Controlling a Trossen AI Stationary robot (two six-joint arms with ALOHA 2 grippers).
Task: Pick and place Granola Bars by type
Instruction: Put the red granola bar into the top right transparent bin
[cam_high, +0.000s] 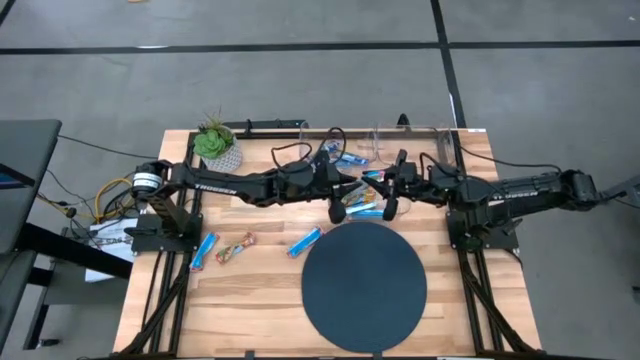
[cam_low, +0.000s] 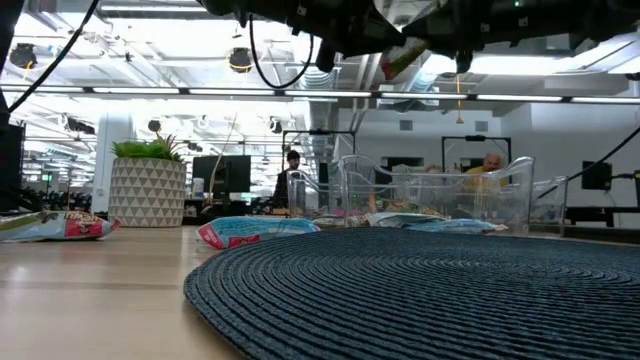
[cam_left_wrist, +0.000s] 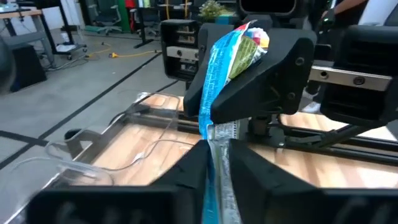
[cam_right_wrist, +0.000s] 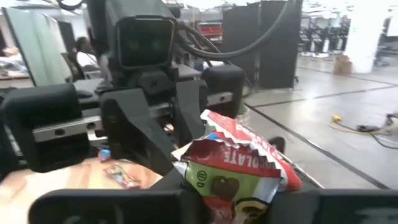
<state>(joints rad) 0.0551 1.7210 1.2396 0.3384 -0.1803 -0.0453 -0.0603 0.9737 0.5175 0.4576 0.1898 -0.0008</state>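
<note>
One granola bar, wrapped in blue, white, red and green, hangs in the air between both grippers above the table's middle; the low view shows this bar high above the mat. My left gripper and my right gripper face each other, each shut on one end. Two light-blue bars and a brown-orange bar lie flat on the wood near the left arm. More blue bars lie under the grippers and by the bins. My left gripper pinches the bar's blue-and-silver crimped end between its two fingers, which lie along the bar. The bar is lifted clear and runs on toward the other gripper. My right gripper pinches the opposite end, the red-and-green printed part, between its two fingers, coming level from the table's right. A finger stands on each side of that end.
A round dark woven mat covers the near middle of the table. Clear plastic bins stand at the far edge, and a potted plant stands at the far left corner. People show in the room beyond the table.
</note>
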